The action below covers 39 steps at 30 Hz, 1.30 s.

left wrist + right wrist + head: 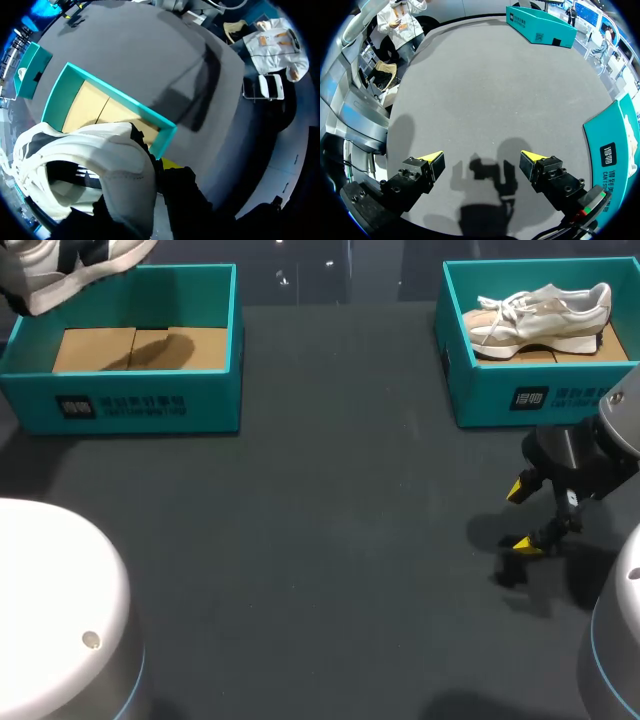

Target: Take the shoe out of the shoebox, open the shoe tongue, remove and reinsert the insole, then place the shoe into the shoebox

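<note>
A white shoe with dark stripes [70,265] hangs in the air over the far left corner of the empty teal shoebox [130,390]. In the left wrist view my left gripper [156,167] is shut on this shoe [85,170] at its rim, with one yellow tip showing beside it and the box [165,131] below. A second, beige shoe [545,315] lies in the right teal shoebox [500,390]. My right gripper [525,515] hovers low over the bare table in front of that box, open [482,159] and holding nothing.
The left box shows only its brown cardboard floor [140,348]. A wide stretch of dark table [320,540] lies between the two boxes. The right box's wall [615,150] stands close beside my right gripper. My arms' white bases [50,610] fill the near corners.
</note>
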### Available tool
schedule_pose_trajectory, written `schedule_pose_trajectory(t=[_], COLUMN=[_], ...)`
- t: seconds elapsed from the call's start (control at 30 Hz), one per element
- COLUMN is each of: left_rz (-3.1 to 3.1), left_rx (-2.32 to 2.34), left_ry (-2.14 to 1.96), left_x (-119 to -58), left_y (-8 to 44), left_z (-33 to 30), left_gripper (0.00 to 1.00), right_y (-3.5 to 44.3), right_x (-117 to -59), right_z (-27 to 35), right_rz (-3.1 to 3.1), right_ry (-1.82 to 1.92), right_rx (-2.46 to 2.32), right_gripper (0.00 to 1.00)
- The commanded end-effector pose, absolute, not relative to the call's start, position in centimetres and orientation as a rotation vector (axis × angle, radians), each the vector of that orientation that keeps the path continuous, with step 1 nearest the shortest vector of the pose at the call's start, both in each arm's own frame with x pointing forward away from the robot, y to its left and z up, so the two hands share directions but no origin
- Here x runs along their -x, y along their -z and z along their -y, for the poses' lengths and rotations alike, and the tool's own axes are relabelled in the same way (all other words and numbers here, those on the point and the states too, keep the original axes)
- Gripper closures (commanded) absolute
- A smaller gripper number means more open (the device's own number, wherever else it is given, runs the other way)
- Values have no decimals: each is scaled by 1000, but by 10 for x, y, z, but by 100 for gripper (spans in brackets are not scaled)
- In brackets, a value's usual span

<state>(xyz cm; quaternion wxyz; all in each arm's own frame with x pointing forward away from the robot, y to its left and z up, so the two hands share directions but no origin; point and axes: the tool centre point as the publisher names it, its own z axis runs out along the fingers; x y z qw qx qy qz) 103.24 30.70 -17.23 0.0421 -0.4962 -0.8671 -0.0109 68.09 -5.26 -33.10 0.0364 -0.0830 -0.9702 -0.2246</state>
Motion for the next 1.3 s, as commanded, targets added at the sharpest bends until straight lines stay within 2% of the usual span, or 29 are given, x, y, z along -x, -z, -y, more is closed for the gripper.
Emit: schedule_pose_trajectory(t=[0.03,0.47,0.83,1.3], left_rz=[2539,2263,2263,2158], left_rx=[1652,2071,2071,2160], left_ry=[28,183,183,296], left_x=[-1038,-1058,-1058,-1077], left_y=[168,177,177,216], left_z=[-308,-324,-324,-320], left_gripper=[100,100,100,100], right_y=[331,331,331,331], right_x=[-680,-680,-680,-680], right_z=[52,52,52,52], right_rz=[2982,2982,2982,2982], right_ry=[687,687,687,687], right_rx=[256,256,256,256], right_gripper=[0,0,0,0])
